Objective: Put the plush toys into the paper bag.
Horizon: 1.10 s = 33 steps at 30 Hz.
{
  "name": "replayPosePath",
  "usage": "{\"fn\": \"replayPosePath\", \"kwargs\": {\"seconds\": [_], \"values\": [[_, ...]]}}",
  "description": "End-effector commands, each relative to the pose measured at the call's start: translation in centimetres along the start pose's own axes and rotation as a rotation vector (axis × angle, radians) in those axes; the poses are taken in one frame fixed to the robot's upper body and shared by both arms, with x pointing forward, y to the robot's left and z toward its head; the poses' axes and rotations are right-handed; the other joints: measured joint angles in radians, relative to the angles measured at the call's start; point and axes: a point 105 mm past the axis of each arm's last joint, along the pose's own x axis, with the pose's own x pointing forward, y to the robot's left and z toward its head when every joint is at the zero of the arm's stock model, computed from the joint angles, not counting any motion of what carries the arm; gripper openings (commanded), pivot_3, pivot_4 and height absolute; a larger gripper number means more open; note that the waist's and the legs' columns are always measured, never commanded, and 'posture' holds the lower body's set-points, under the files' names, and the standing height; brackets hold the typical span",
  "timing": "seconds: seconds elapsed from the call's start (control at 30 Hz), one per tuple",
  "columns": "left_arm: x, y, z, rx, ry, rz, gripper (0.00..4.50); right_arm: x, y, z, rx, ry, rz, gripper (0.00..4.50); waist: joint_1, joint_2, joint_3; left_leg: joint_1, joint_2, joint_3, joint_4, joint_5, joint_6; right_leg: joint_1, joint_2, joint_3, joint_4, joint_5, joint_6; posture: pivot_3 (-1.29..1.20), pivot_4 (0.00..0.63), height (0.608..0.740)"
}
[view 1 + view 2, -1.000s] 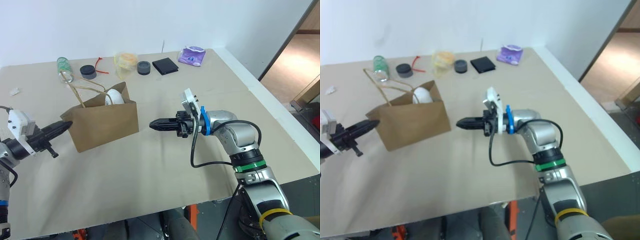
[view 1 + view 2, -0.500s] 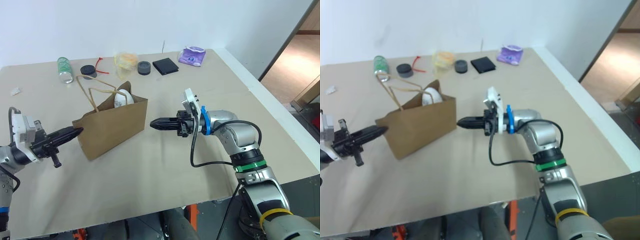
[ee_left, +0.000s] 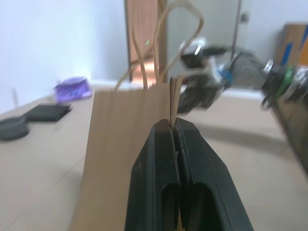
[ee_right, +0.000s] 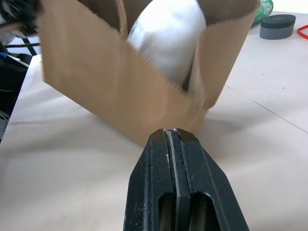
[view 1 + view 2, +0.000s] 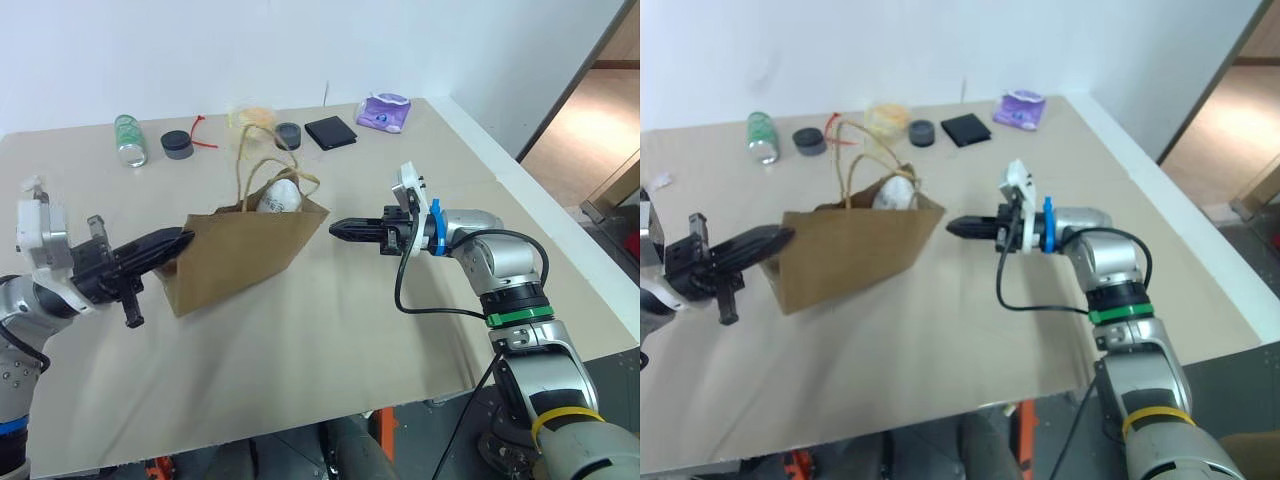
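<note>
Paper bag [image 5: 240,255], brown kraft with two tan twisted-cord loop handles [image 5: 262,175], stands tilted near the middle of the beige table [image 5: 330,350], its open mouth tipped toward the right gripper. White egg-shaped plush toy [image 5: 278,197] sits inside the bag just under the rim, at the end of the bag nearer the right gripper; its rounded white body shows clearly through the mouth in the right wrist view [image 4: 168,36]. No other toy can be made out in the bag's interior.

The left gripper [image 5: 180,241] has its two black fingers pressed together on the bag's folded edge up at the mouth's rim, at the end away from the right gripper; the left wrist view shows the thin paper edge rising from between the fingertips [image 3: 172,129].

The right gripper [image 5: 338,229] points level at the bag's mouth, just beside it without touching, its fingers fully closed on nothing.

Beyond the bag, along the table's far edge, lie a green bottle [image 5: 127,138], two dark round lids [image 5: 178,145], a black square wallet [image 5: 330,132] and a purple wipes packet [image 5: 384,112].
</note>
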Motion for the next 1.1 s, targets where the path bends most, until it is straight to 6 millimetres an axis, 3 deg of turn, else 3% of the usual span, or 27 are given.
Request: {"fn": "replayPosePath", "kwargs": {"seconds": [0.03,0.17,0.27,0.4,0.47,0.6,0.83,0.93,1.0,1.03,1.1], "values": [[0.8,-0.6,2.6,0.043,-0.07,-0.024,0.09,-0.8,-0.7,1.1,-0.04,-0.017,-0.029,0.0,0.0,0.0,0.0,0.0,0.0,0.0,0.0,0.0,0.0,0.0,0.0,0.0,0.0,0.0,0.0,0.0,0.15,0.74],[0.8,-1.0,2.3,0.041,-0.033,-0.033,0.09,-1.2,-1.0,0.9,-0.041,-0.007,-0.041,0.0,0.0,0.0,0.0,0.0,0.0,0.0,0.002,0.0,0.0,0.001,0.0,0.0,0.0,0.001,0.001,0.0,0.15,0.74],[-1.4,-1.4,-0.7,-0.001,0.093,-0.018,0.09,-1.2,-1.0,0.9,-0.046,-0.004,-0.041,0.0,-0.005,0.001,0.0,0.002,0.0,0.002,0.001,0.0,0.0,0.0,0.0,0.003,0.0,0.001,0.001,0.0,0.15,0.74],[-3.8,-2.3,-3.4,-0.045,0.21,-0.011,0.09,-1.2,-0.9,0.8,-0.048,-0.002,-0.041,0.0,-0.001,0.001,0.0,0.001,0.0,0.001,0.001,0.0,0.0,0.0,0.0,0.001,0.0,0.0,0.0,0.0,0.15,0.74],[-5.0,-1.8,-4.2,-0.039,0.244,0.034,0.09,-1.0,-0.8,0.8,-0.05,0.001,-0.037,0.0,0.005,0.001,0.0,0.001,0.0,0.001,0.001,0.0,0.0,0.001,0.0,0.001,0.0,0.0,0.0,0.0,0.15,0.74],[-6.0,-0.6,-4.2,-0.004,0.235,0.112,0.09,-0.6,-0.6,0.6,-0.049,0.005,-0.025,0.0,0.008,0.001,0.0,0.0,-0.001,0.002,0.007,0.0,0.0,0.001,0.0,0.002,0.0,0.0,-0.003,0.0,0.15,0.74],[-6.3,-1.1,-4.2,-0.038,0.224,0.146,0.09,-0.4,-0.5,0.6,-0.055,0.011,-0.02,0.0,0.007,0.001,0.0,0.0,0.0,0.003,0.007,0.0,0.0,0.001,-0.001,0.003,0.0,0.001,-0.001,0.0,0.15,0.74],[-6.2,-1.3,-4.4,-0.065,0.226,0.14,0.92,-0.3,-0.5,0.6,-0.054,0.012,-0.015,0.0,0.007,0.001,0.0,0.0,0.0,0.003,0.006,0.0,0.0,0.001,0.0,0.003,0.0,0.001,-0.001,0.0,0.15,0.74],[-6.1,-1.5,-4.4,-0.067,0.227,0.131,1.79,-0.1,-0.4,0.6,-0.054,0.012,-0.012,0.0,0.007,0.001,0.0,0.0,0.0,0.002,0.006,0.0,0.0,0.001,0.0,0.002,0.0,0.001,-0.001,0.0,0.15,0.74],[-6.1,-1.6,-4.4,-0.078,0.225,0.125,1.87,-0.1,-0.4,0.6,-0.054,0.012,-0.011,0.0,0.007,0.001,0.0,0.0,0.0,0.003,0.006,0.0,0.0,0.001,0.0,0.003,0.0,0.001,-0.001,0.0,0.15,0.74],[-5.7,-1.6,-4.2,-0.064,0.215,0.12,2.9,-0.1,-0.4,0.7,-0.054,0.01,-0.011,0.0,0.007,0.001,0.0,0.0,0.0,0.003,0.007,0.0,0.0,0.001,0.0,0.003,0.0,0.001,-0.001,0.0,0.15,0.74]]}}
